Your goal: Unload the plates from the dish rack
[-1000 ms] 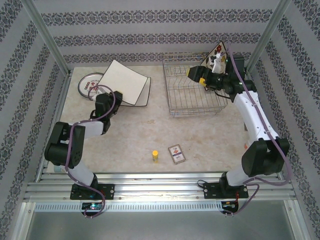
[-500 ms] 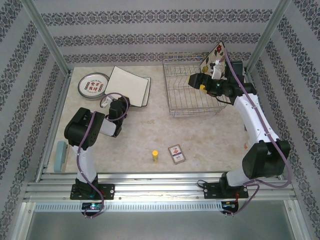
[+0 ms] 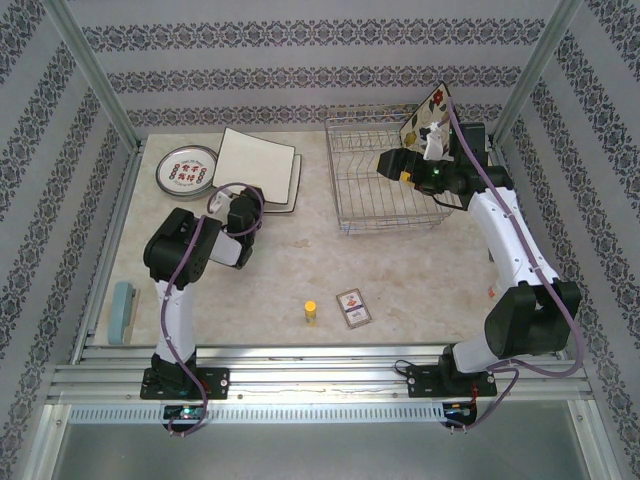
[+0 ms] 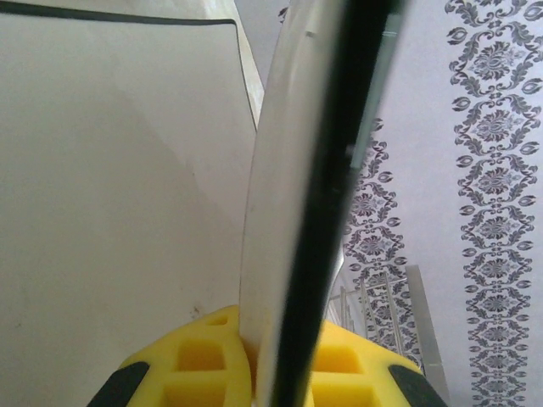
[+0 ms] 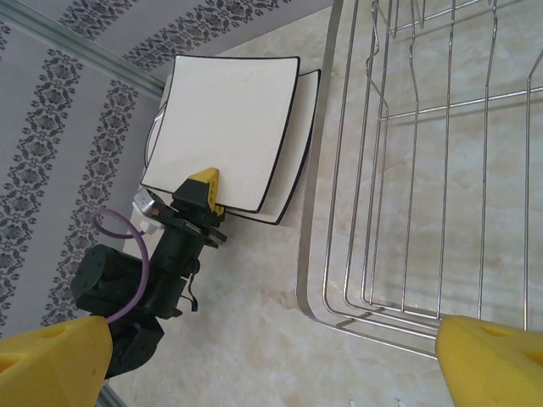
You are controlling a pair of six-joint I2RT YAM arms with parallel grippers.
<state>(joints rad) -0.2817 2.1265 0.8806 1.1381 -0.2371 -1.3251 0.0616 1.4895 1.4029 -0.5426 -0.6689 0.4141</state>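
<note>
Cream square plate (image 3: 258, 160) is pinched at six o'clock by the left hand (image 3: 243, 206), seemingly for stacking; the right hand (image 3: 390, 162) hangs spread over the dish rack (image 3: 385, 195).

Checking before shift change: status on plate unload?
Left end effector shut on square plate edge. Right end effector open over rack. Flowered plate at rack's far corner. No obstruction.

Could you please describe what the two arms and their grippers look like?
The left arm and right arm have black joints, white link covers and purple cables. The left gripper and right gripper are black with yellow, pocketed fingers.
</note>
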